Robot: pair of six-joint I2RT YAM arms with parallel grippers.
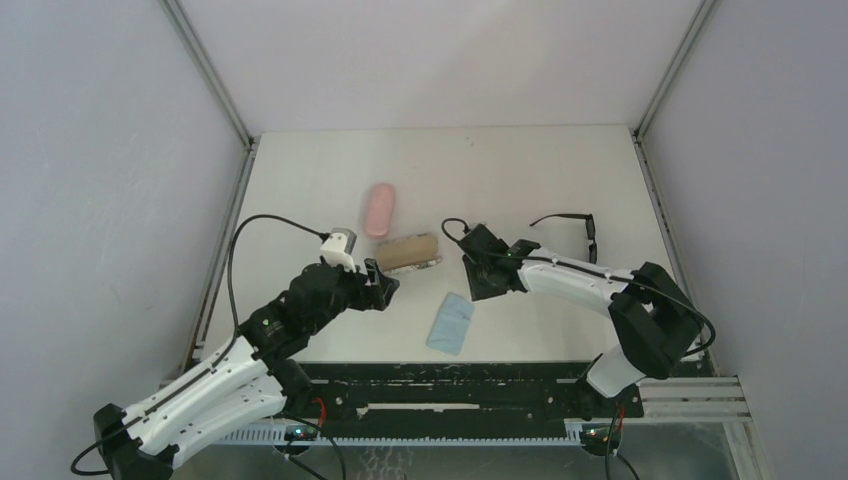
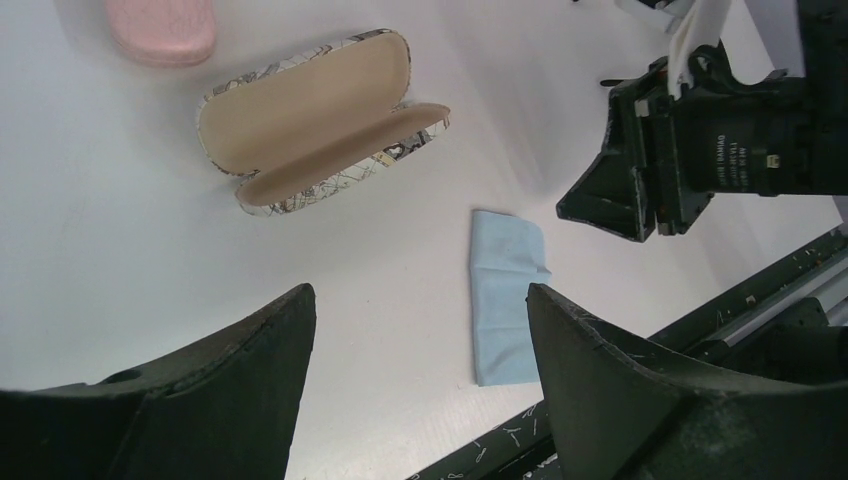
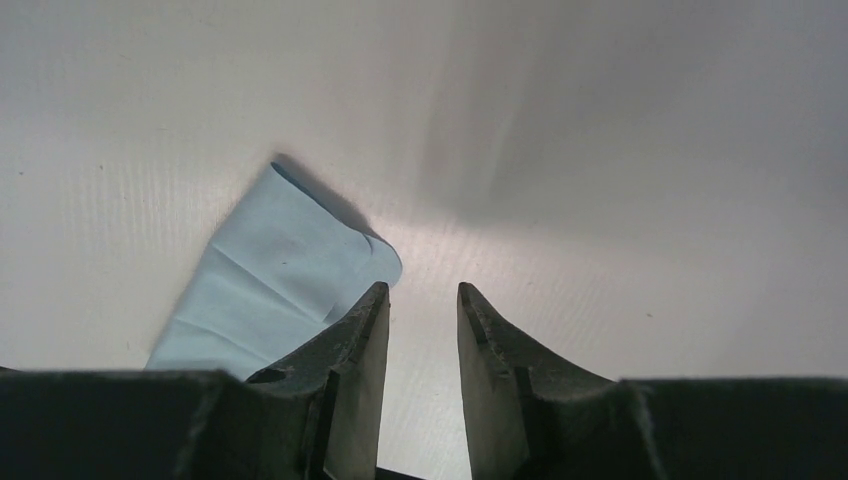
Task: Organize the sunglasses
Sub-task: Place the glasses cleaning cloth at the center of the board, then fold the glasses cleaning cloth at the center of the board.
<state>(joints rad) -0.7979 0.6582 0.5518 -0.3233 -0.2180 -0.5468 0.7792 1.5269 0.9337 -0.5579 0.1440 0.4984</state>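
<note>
Hovering above the table [image 1: 560, 160], the left pincer [image 2: 420, 340] is held spread wide, and nothing is gripped or touched by it. The right pincer [image 3: 422, 330] is seen with its jaws only narrowly parted, and nothing is pinched between them. A light-blue cloth [image 3: 270, 290] is partly hidden behind one of its fingers, at about 10 o'clock. The sunglasses [image 1: 575, 228] are seen lying untouched on the table, at about 2 o'clock from the right pincer and well apart from the open patterned case [image 1: 408, 252].

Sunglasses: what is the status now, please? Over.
Left gripper open, empty; right gripper narrowly open, empty. Thin black-framed sunglasses lying far right, untouched. Grey-patterned hard case open, empty. Nothing in the way.
</note>
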